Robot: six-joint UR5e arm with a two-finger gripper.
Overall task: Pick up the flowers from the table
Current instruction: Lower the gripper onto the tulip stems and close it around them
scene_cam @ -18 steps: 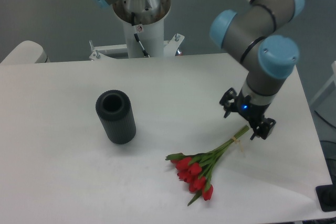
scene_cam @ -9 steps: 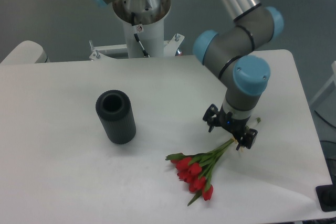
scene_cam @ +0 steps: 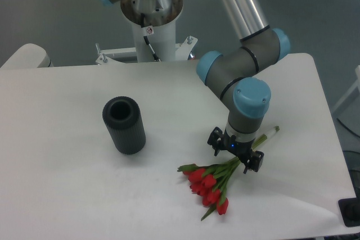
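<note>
Camera view: fixed, looking down on the white surface from the front.
Arm: grey links with blue joint caps, reaching down from 12 o'clock toward the right half of the surface.
Claw: low over the stems, two dark fingers spread apart, one either side of the stem bundle; nothing gripped that I can see, and contact with the stems cannot be told.
Flowers: lying flat on the surface at about 5 o'clock from its centre. Red heads point toward 7 o'clock, green stems run up toward 2 o'clock and pass under the claw.
Stem end: pale tip shows out past the wrist at 2 o'clock.
Black ribbed cylinder: upright, open top, left of centre at about 9 o'clock from the flowers, well apart from them.
Robot base: white pedestal beyond the far edge, 12 o'clock.
</note>
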